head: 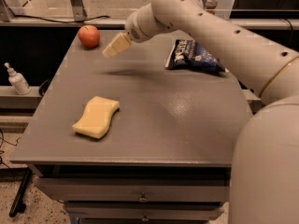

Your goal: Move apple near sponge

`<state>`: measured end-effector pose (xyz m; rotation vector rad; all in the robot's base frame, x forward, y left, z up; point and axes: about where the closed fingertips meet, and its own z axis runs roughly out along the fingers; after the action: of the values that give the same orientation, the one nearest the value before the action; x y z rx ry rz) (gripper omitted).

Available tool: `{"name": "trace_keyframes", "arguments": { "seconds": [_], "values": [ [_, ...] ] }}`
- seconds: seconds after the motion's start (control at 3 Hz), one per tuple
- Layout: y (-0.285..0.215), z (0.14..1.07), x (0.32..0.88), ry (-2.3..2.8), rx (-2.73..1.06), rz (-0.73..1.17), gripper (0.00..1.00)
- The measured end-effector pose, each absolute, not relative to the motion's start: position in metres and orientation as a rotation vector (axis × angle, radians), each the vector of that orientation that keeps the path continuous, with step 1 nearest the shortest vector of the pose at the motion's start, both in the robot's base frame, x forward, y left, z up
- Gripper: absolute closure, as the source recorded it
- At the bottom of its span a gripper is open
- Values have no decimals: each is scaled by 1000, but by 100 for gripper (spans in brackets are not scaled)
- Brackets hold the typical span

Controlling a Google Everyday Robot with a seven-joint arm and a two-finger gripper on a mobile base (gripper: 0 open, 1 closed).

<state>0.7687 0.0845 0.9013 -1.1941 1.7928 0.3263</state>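
- Camera view: the apple point(88, 35) sits at the bench's point(187, 125) 11 o'clock corner, far from the sponge point(96, 117).
- The pincer point(116, 45) hangs near; the apple lies at its 9 o'clock.
- Spread or pressed together? I cannot tell.

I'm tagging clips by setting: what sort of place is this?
Likely a lab or workshop: grey table with drawers, floor cable, pump bottle. The claw hovers near the apple.

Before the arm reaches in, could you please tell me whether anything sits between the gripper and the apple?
Nothing visible does: the gripper hovers close beside the apple, with only tabletop between them.
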Motion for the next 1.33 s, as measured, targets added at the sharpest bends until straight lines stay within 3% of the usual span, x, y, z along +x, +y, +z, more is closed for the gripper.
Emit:
{"name": "trace_keyframes", "arguments": {
  "seconds": [0.33,1.33],
  "values": [
    [124,884,785,1806,-1136,417,0],
    [175,868,798,1758,-1137,506,0]
  ]
}}
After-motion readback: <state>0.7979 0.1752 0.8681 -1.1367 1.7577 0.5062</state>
